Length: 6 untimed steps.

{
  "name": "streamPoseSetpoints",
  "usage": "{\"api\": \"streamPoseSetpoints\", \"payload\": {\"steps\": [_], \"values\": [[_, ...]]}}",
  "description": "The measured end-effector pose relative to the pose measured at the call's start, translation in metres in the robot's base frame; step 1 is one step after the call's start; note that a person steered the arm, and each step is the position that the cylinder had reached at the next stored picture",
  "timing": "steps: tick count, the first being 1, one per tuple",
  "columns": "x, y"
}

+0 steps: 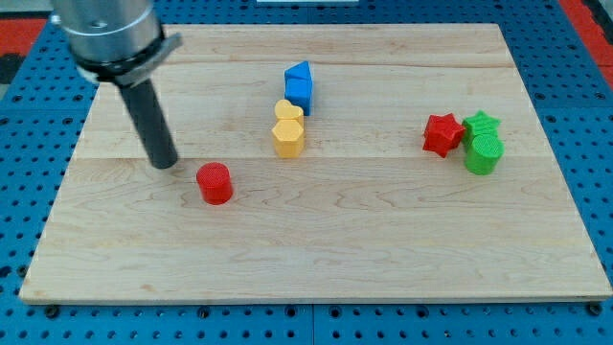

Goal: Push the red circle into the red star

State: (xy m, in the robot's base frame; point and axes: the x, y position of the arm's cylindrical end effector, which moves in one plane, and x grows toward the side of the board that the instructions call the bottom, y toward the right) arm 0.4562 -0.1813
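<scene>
Rod coming down from the table's top-left corner, dark and straight, no gripper on it, so nothing to clench or release; my tip [165, 163] resting on the wooden table [316, 259] in its left half, roughly midway between top and bottom edges. Red circle [215, 183] just to the view's right of my tip and slightly nearer the bottom edge, near but apart from it, a thin strip of bare wood showing between. Red star [441, 134] far across toward the table's right edge, well apart from the red circle, a long stretch of board lying between them. Pressed against the star's right side, a green star [481, 125], and just below that a green cylinder [484, 153], the two greens touching or nearly so, hard to tell at this angle. Near the table's middle, closer to the top edge, a blue block [299, 87], wedge-like, possibly a triangle, shape not quite clear. Directly below it a yellow block [287, 112] and a yellow hexagon [287, 137], stacked in a short column toward the bottom edge, seemingly touching each other. Blue pegboard [594, 105] surrounding the table on every side.
</scene>
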Motion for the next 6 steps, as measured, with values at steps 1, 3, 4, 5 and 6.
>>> {"api": "streamPoseSetpoints", "payload": {"steps": [1,3,4,5,6], "values": [[0.037,0.061],[0.028,0.276],[0.017,0.327],[0.022,0.326],[0.031,0.322]]}}
